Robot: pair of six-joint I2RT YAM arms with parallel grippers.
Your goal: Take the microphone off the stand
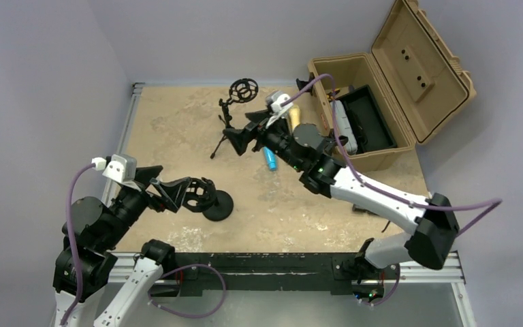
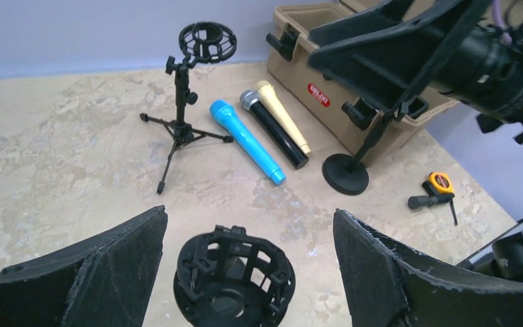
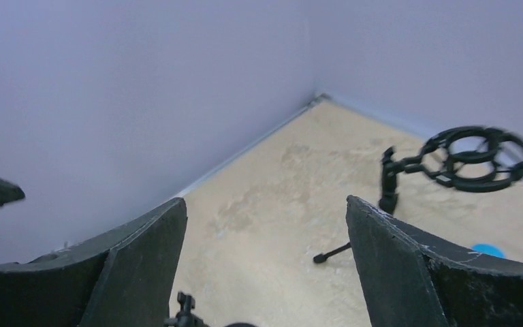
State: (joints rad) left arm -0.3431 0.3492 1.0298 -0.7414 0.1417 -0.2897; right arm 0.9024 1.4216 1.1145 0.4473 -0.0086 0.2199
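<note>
- Every cradle we can see is empty. The cage atop the tripod stand at the far side holds nothing. Neither does the shock mount on the round-base stand at the near left.
- Three handheld microphones lie flat and side by side on the table, between the tripod stand and the tan hard case. They are a blue microphone, a black microphone with a silver grille, and a cream microphone nearest the case.
- From this we judge the removal done or nearly so, though we cannot tell which microphone was the one to take out.
- A slim second stand rises under the right arm with its top hidden, so we cannot rule out something left there.
- The left gripper straddles the shock mount with its fingers spread wide, gripping nothing.
- The right gripper hangs near the tripod stand's legs, its fingers just as wide apart and empty.
- Both mounts are open black lattice rings that look like plastic. The tripod stand is thin dark tubing with small knobs.
- The microphones are smooth tapered cylinders, and the grille looks like mesh.
- The gripper pads have a coarse, felt-like black facing with frayed edges.
- The table is mottled and sandy like stone, the case is ribbed moulded plastic with its lid open, and a yellow tape measure lies near right.
</note>
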